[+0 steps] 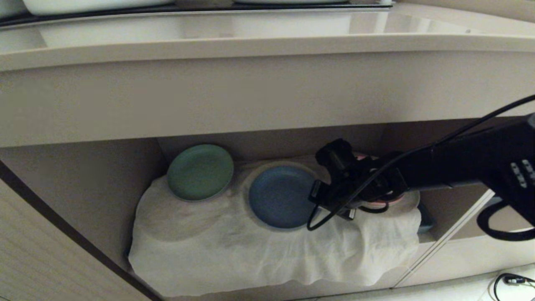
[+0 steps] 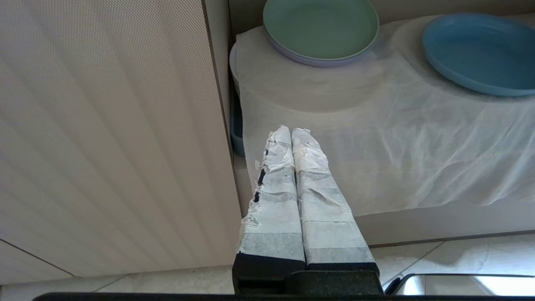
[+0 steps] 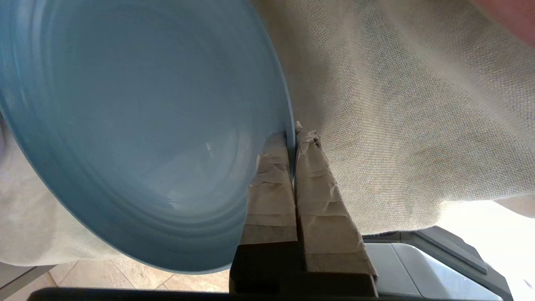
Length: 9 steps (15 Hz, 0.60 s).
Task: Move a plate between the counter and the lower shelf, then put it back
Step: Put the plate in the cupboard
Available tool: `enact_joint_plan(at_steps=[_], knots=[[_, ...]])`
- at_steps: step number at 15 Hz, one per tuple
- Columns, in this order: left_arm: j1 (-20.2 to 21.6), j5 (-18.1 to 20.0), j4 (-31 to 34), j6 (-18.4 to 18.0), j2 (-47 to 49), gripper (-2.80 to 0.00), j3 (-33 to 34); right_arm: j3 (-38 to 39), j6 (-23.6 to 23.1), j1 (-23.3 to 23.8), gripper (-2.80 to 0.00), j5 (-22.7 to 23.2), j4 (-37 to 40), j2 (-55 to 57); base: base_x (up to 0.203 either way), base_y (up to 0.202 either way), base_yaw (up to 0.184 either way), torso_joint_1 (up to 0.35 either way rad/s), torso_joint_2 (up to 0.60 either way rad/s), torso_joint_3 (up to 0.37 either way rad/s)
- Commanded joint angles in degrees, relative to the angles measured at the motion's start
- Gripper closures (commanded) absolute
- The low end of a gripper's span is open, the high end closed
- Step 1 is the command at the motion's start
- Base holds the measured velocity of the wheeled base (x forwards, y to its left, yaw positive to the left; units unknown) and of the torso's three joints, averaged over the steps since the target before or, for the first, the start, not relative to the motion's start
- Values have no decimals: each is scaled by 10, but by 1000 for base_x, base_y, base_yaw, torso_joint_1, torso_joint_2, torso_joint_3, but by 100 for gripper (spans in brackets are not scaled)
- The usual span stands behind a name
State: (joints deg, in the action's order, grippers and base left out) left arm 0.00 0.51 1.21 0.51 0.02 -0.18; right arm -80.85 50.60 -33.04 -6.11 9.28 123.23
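Because the plate (image 3: pixel 138 125) has only a low rim to offer, the right hand (image 3: pixel 294 133) is clenched on that rim edge-on, one taped finger over the blue face and the other under it, a grip that should let the dish be lifted off the soft white cloth (image 1: pixel 234 251) rather than dragged across it. The plate sits inside the lower shelf (image 1: pixel 83 192), on the cloth, directly ahead of the hand. Beyond it on the far side from the hand lies the green plate (image 1: pixel 200 172); a pink plate (image 1: pixel 382 202) shows partly behind the arm. The surface (image 1: pixel 250 42) runs above, well clear of the hand. The left hand (image 2: pixel 291 133) hangs parked outside the shelf, fingers pressed together and empty, near the cloth's front edge.
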Motion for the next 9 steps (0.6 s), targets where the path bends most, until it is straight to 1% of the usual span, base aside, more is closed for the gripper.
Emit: enact_joint_plan(at_steps=[1,9], knots=[[0,0,0,0,0,0,0,0,3,0,0,0,1,0,0,0,0,0,0,0],[0,0,0,0,0,0,0,-1,3,2,0,0,2,3,0,0,0,0,0,0]])
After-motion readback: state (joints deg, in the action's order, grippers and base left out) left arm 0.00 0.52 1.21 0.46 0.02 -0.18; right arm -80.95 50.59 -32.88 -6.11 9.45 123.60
